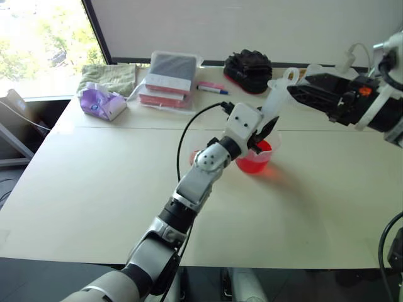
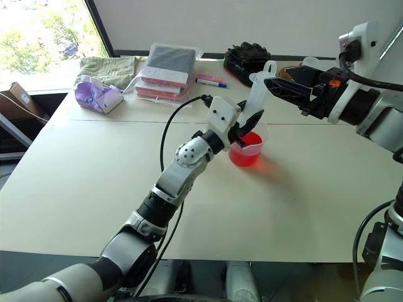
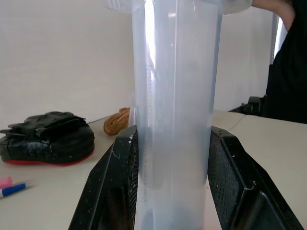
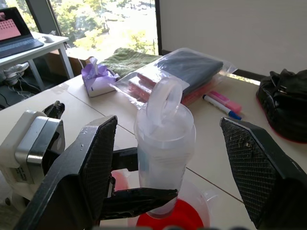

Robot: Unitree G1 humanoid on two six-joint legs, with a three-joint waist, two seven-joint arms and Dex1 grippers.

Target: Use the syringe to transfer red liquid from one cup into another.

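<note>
Far left on your bench (image 1: 94, 207): green towel (image 1: 110, 77) w/ a purple tissue pack (image 1: 101, 102) just in front of it. Next along the back edge, a bagged stack of flat packs (image 1: 169, 78), then the pink-and-blue marker pen (image 1: 212, 87), then a black pouch w/ red trim (image 1: 248, 69); a brown lump (image 3: 116, 123) sits beside that pouch in the left wrist view. All of these are well apart from the work spot, nothing blocking. Mid-bench, your left gripper (image 2: 247, 126) has its jaws pinching the syringe (image 2: 258, 94) around the barrel, holding it roughly upright, tip down over the spouted beaker (image 2: 247, 151). Syringe is cloudy-clear w/ a looped white plunger top; its tip shows below the jaws. Beaker holds red liquid (image 1: 255, 160), deep red, and throws a pink glow on the bench beside it. Right side: your right gripper (image 1: 302, 94) hovers level at the plunger top, jaws spread wide either side of it, not touching.
</note>
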